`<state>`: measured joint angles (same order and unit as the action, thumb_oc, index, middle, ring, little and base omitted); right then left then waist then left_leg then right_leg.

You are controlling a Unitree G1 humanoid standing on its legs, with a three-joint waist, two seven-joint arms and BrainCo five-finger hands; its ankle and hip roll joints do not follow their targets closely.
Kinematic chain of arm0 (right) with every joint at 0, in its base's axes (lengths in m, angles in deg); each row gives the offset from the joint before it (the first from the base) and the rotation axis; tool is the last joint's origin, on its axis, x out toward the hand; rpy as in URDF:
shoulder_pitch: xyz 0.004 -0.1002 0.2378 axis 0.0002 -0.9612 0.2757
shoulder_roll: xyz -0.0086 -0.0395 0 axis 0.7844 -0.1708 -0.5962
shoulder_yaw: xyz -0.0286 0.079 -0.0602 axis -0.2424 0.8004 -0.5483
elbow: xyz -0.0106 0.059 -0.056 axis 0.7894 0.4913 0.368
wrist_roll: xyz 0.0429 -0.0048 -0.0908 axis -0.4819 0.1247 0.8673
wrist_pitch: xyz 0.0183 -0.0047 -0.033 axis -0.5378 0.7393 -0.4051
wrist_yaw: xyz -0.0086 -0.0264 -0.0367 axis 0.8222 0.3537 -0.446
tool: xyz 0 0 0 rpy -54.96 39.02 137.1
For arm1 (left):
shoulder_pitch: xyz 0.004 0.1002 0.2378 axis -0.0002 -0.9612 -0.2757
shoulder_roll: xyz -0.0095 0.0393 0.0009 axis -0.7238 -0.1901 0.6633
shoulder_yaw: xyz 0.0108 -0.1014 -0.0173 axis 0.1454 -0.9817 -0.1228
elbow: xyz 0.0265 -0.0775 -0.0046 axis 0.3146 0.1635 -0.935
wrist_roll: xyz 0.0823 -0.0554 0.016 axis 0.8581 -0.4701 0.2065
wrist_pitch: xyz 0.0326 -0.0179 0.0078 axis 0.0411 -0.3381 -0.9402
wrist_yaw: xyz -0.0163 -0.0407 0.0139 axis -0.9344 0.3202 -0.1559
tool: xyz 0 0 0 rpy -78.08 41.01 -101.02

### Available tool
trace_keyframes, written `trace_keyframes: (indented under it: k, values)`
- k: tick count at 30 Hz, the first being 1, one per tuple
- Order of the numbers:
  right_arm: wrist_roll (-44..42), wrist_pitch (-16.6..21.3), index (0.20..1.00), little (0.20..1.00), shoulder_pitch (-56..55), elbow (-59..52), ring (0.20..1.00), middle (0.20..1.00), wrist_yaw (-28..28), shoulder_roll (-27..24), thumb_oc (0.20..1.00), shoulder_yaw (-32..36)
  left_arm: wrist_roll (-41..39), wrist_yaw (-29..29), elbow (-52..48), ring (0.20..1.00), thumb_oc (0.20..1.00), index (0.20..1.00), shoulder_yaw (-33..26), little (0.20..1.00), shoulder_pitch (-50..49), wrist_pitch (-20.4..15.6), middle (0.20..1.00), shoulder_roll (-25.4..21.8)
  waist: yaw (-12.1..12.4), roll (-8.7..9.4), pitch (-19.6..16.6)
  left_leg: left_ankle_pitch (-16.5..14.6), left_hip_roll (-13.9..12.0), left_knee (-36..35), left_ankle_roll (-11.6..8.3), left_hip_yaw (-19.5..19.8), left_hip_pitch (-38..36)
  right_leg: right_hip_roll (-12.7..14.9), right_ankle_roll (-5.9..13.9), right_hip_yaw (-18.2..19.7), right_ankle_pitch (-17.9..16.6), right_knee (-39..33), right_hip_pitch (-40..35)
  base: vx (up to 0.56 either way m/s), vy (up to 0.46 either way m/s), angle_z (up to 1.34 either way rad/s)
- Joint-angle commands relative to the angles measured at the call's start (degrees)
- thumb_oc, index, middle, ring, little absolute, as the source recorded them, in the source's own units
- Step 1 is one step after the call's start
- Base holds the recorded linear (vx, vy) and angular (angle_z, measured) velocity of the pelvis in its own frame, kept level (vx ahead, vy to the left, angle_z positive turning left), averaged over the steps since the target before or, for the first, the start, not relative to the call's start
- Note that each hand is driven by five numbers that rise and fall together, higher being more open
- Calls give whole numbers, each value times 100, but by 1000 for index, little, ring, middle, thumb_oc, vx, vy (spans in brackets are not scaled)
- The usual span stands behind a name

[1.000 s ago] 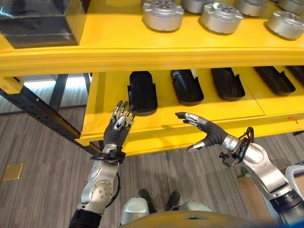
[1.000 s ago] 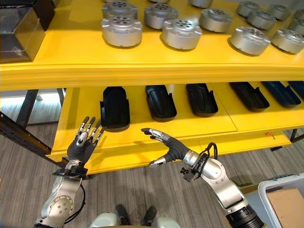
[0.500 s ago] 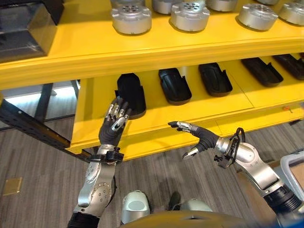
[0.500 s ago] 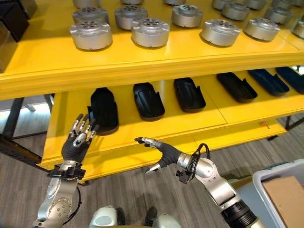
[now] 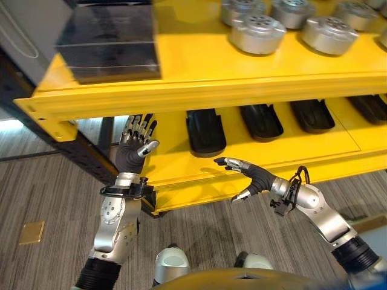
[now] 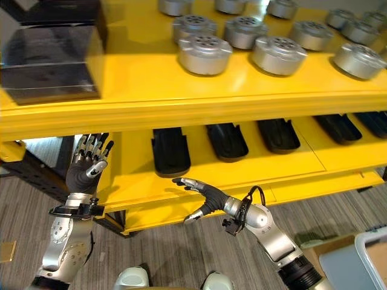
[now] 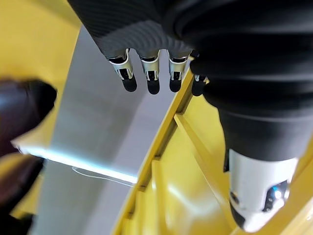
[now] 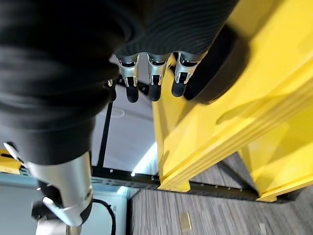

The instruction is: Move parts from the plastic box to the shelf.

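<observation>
Right eye view: plastic box corner

Round parts on upper shelf, box at left; trays on lower shelf.

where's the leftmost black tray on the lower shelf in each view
Left eye view: the black tray lies middle of the picture, just under the upper yellow shelf, ahead of the right hand.
Right eye view: the same tray sits left of centre, beyond the right hand.
Left wrist view: I cannot make it out.
Right wrist view: a dark rounded shape past the fingers may be it; I cannot be sure.
Shared landmark: the dark box on the upper shelf.
</observation>
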<state>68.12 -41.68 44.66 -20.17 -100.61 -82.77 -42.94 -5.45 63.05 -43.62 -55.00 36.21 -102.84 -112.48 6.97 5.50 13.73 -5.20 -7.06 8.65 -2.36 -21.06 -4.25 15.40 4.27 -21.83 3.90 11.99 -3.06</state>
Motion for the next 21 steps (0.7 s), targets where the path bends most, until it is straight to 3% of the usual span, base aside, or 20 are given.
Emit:
trace_keyframes:
  k: [1, 7, 17, 21]
  values:
    - [65, 138, 1000, 1000, 279, -186, 1000, 1000, 35, -137, 1000, -55, 475, 140, -556, 1000, 1000, 1000, -94, 1000, -97, -656, 1000, 5, 8, -190, 75, 225, -560, -153, -273, 89, -206, -459, 168, -308, 348, 243, -167, -31, 32, 22]
    - [142, -83, 1000, 1000, 835, 10, 1000, 1000, 146, -193, 1000, -386, 967, -230, -648, 1000, 1000, 1000, -157, 1000, -80, -996, 1000, -240, 304, -68, 239, 279, -664, 43, -365, 164, 114, -495, 75, -469, 414, 302, -75, -32, -50, 11]
    - [345, -319, 1000, 1000, 1434, 601, 1000, 1000, 228, -202, 1000, -677, 1208, -414, -573, 1000, 1000, 1000, -51, 1000, 48, -915, 1000, -454, 486, -89, 599, 257, -796, 465, -408, 160, 471, -406, -2, -656, 543, 783, 179, -55, -43, 4]
    - [822, -207, 1000, 1000, 1691, 986, 1000, 1000, 502, -190, 1000, -685, 1312, -553, -514, 1000, 1000, 1000, 0, 1000, 212, -884, 1000, -521, 528, -134, 806, 216, -830, 654, -388, 134, 640, -323, 0, -729, 608, 1078, 328, -59, -41, 1]
